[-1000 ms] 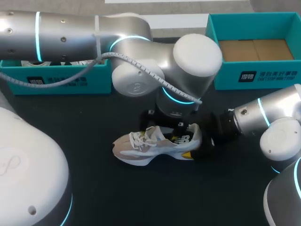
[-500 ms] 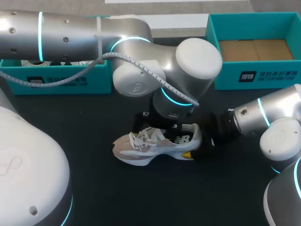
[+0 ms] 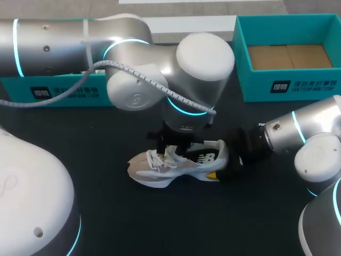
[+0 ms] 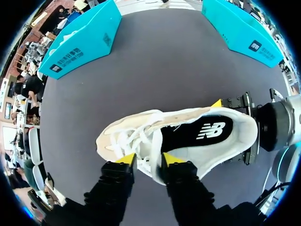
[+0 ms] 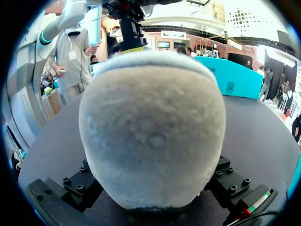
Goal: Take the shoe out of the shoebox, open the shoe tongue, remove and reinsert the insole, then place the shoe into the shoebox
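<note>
Clamping shoe (image 3: 178,162) outside shoebox (image 3: 287,85), right pincer (image 4: 235,132) on heel (image 5: 150,127), left pincer (image 4: 148,160) pinching upper (image 4: 143,141).

Head view: even, diffuse light from overhead. Broad soft highlights lie on the left arm (image 3: 205,58) casing, at 12 o'clock from the shoe (image 3: 176,165); shadows barely register on the black bench (image 3: 106,213). Left wrist view: bench evenly lit, matte grey. Right wrist view: heel softly lit, dark shadow beneath it.
</note>
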### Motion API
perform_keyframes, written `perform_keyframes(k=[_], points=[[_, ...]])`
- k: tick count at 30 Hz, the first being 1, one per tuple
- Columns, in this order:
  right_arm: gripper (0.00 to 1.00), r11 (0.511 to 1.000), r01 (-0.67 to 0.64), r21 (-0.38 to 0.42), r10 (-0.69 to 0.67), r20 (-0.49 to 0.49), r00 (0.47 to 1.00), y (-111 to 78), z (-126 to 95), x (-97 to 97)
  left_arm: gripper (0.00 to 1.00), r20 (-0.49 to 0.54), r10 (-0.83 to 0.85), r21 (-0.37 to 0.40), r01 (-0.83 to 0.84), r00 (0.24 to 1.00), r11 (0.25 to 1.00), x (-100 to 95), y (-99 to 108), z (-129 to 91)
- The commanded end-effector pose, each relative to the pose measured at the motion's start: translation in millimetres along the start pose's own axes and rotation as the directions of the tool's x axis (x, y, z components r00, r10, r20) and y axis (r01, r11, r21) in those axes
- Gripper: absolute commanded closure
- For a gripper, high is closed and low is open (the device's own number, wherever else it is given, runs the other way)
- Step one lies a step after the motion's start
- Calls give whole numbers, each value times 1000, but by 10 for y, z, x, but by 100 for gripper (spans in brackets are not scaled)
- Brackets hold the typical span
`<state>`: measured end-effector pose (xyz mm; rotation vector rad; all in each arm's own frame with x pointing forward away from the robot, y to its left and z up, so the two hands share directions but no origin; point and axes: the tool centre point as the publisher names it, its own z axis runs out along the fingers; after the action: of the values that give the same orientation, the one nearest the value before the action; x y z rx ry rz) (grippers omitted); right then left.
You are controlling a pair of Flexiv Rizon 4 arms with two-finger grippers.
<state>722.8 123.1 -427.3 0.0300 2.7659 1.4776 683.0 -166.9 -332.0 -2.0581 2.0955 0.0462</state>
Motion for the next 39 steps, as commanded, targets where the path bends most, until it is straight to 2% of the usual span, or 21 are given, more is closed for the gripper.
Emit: perform_keyframes(k=[1, 2, 7, 14, 18, 24, 32, 39], points=[[100, 1000, 0, 1, 0, 2, 1000, -22, 73, -17, 90, -15, 11, -10, -11, 1000, 1000, 19, -54, 24], [100, 1000, 0, 1, 0, 2, 1000, -22, 73, -17, 100, -27, 18, -17, -18, 999, 1000, 28, -72, 20], [100, 1000, 0, 1, 0, 2, 1000, -22, 73, -17, 100, -79, 70, -28, -72, 994, 997, -34, -167, -97], [100, 1000, 0, 1, 0, 2, 1000, -22, 73, -17, 100, -176, 186, -74, -202, 967, 977, -280, -259, -249], [100, 1000, 0, 1, 0, 2, 1000, -22, 73, -17, 100, -225, 303, -108, -332, 926, 937, -397, -286, -261], [100, 1000, 0, 1, 0, 2, 1000, -22, 73, -17, 100, -286, 395, -123, -443, 873, 888, -597, -270, -288], [100, 1000, 0, 1, 0, 2, 1000, -22, 73, -17, 100, -326, 422, -165, -490, 846, 856, -821, -239, -113], [100, 1000, 0, 1, 0, 2, 1000, -22, 73, -17, 100, -253, 371, -221, -427, 894, 877, -860, -255, 237]])
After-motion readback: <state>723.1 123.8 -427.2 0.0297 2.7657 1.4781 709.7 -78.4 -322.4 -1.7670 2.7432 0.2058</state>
